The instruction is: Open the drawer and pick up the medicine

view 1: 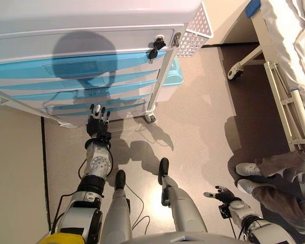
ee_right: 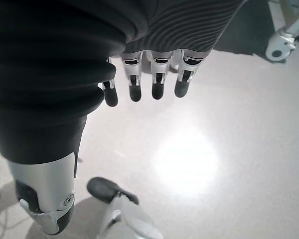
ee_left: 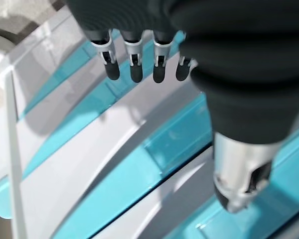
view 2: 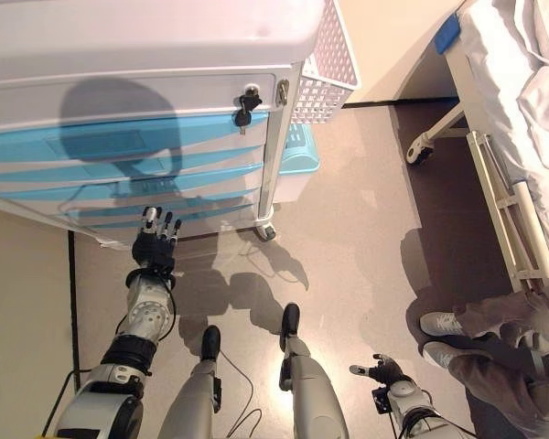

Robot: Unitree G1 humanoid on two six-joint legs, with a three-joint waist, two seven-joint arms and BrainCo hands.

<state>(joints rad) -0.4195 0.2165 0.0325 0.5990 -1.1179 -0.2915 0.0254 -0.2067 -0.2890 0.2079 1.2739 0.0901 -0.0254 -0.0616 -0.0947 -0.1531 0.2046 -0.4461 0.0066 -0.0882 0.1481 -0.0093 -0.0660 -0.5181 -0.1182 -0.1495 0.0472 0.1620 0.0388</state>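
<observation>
While reaching toward the cart point(view 1: 66, 30), fingers point(ee_left: 134, 69) of left hand point(view 1: 98, 124) straight and relaxed, holding nothing, tips just short of the lower blue drawers point(view 1: 81, 96). No contact visible between fingertips and drawer fronts; thumb point(ee_left: 239, 184) set apart, also free. All drawers shut, blue fronts stacked under a grey top panel. Medicine not visible anywhere; contents of drawers hidden. Black key point(view 1: 155, 51) hanging at the cart's right front corner, white mesh basket point(view 1: 195, 30) fixed on the cart's right side, one caster point(view 1: 150, 118) on the floor below. Right hand point(view 1: 223, 195) low and well apart from the cart, over bare floor point(ee_right: 229, 129), fingers point(ee_right: 157, 84) loosely extended, empty. Off to the right, a bed point(view 1: 290, 61) on wheels, and beside it a person's legs and white shoes point(view 1: 249, 170).
</observation>
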